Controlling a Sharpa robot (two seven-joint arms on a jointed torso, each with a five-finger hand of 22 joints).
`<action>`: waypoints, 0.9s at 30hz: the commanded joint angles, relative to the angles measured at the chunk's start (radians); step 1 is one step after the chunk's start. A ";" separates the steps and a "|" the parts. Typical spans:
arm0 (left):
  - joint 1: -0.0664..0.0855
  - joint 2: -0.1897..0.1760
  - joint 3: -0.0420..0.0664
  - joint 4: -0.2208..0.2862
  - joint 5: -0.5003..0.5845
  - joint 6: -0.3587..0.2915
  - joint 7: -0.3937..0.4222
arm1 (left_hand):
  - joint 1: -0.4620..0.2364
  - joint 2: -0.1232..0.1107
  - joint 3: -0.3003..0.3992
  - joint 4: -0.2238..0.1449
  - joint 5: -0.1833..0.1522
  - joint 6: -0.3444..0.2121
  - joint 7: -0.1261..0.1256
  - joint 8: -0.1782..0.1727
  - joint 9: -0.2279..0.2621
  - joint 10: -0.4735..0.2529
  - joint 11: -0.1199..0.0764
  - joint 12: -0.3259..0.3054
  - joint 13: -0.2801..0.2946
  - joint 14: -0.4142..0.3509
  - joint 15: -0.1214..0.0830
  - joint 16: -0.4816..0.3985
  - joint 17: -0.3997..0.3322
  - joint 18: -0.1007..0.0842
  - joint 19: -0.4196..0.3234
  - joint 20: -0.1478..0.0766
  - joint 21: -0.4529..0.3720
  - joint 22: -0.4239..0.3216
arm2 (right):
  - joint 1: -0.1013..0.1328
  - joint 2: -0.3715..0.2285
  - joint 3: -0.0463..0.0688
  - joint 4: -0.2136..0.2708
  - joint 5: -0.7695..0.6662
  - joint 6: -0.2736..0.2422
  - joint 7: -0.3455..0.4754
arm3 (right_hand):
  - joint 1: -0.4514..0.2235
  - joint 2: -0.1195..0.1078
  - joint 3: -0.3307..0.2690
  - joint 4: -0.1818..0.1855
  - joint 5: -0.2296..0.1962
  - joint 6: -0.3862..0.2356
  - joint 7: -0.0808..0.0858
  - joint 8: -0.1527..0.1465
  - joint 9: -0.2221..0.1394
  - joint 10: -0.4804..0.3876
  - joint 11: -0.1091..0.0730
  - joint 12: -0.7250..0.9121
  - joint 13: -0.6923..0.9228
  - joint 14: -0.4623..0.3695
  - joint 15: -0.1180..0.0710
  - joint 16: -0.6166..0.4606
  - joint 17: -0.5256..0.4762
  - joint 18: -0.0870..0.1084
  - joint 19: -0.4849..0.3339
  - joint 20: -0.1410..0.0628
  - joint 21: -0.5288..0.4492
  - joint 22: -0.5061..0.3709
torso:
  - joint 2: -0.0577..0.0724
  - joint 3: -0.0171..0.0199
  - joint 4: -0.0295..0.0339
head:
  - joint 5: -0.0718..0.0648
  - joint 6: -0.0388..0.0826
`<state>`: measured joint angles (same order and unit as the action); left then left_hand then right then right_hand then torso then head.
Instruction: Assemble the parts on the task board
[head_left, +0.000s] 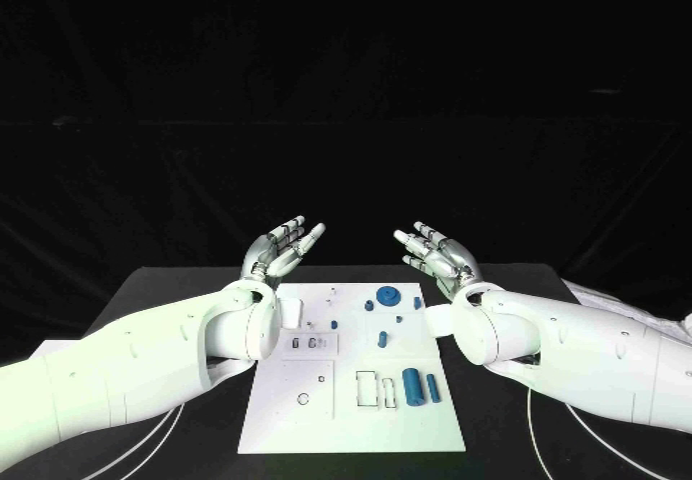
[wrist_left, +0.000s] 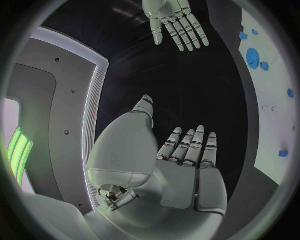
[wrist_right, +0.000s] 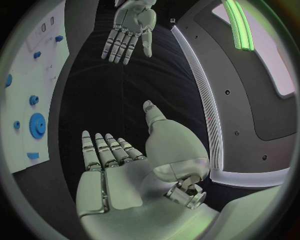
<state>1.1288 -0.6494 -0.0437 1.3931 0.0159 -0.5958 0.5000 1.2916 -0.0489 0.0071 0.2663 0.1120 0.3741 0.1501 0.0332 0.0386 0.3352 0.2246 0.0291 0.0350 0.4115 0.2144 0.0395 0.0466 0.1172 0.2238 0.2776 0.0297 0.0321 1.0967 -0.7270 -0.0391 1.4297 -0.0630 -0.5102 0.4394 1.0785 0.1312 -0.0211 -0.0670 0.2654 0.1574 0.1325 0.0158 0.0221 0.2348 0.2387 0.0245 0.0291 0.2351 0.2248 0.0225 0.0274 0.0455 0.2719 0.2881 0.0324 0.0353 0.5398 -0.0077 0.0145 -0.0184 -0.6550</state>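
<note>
Both silver many-fingered hands are raised over the far end of the black table, palms facing each other, fingers spread and holding nothing: the left hand on one side, the right hand on the other. Between and below them lies the white rectangular task board, its long axis running toward the robot. Two blue cylindrical parts lie near its close right corner, probably nearer the right arm, well back from that hand's fingertips.
</note>
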 joint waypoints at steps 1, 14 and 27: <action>0.002 0.003 0.000 -0.003 0.004 0.079 0.009 | 0.052 0.012 0.000 0.003 0.009 0.045 0.113 0.011 0.004 0.044 0.005 0.010 0.005 0.054 0.006 0.012 0.007 0.022 0.031 0.016 0.014 0.007 | 0.009 0.011 -0.006 -0.027 -0.093 0.239 -0.064 | 0.110 0.021 0.036 -0.073 -0.029 0.105 0.157 0.019 0.011 0.146 0.018 0.021 0.012 0.138 0.017 0.020 0.011 0.042 0.104 0.004 0.026 0.013 | 0.000 -0.0005 0.0003 | 0.000 0.000; 0.003 -0.053 0.000 0.020 0.025 0.113 0.006 | 0.083 0.064 -0.010 -0.076 0.021 0.522 0.093 0.088 0.035 0.591 -0.023 0.091 0.033 0.550 -0.052 0.145 0.055 0.067 0.595 -0.003 0.207 0.087 | 0.037 0.017 -0.014 -0.144 -0.404 0.211 -0.045 | 0.226 0.002 0.218 -0.226 -0.057 0.740 0.096 0.110 0.045 0.779 -0.065 0.103 0.031 0.824 -0.093 0.136 0.036 0.141 0.605 -0.042 0.194 0.062 | 0.032 -0.0047 0.0107 | -0.009 0.012; 0.013 -0.128 0.011 0.114 0.006 0.126 -0.019 | 0.090 0.071 -0.024 -0.115 0.020 0.638 0.051 0.078 0.028 0.773 -0.082 0.101 0.047 0.772 -0.125 0.215 0.148 0.067 0.794 -0.075 0.276 0.105 | 0.064 0.007 0.008 -0.160 -0.773 0.141 -0.116 | 0.176 -0.090 0.349 -0.218 -0.082 0.837 0.072 0.074 0.046 0.925 -0.106 0.058 0.036 1.063 -0.160 0.143 0.057 0.140 0.783 -0.119 0.287 0.083 | 0.088 -0.0161 0.0231 | -0.025 0.032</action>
<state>1.1405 -0.7733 -0.0338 1.4939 0.0311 -0.5000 0.4892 1.3815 0.0104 -0.0179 0.1576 0.1303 1.0048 0.2019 0.1150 0.0679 1.1017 0.1408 0.1332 0.0813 1.1770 0.0914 0.2493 0.1892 0.1710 1.0102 0.2040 0.3024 0.1360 1.1585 -0.7208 -0.0317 1.2714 -0.6472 -0.3291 0.3543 1.2650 0.0815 0.2849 -0.2801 0.1972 0.9349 0.2193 0.1020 0.0650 1.0781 0.1566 0.0965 0.0617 1.1691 0.0994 0.1462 0.0705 0.1625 0.9567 0.2069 0.2647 0.1018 0.6088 -0.0204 0.0331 -0.0408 -0.6269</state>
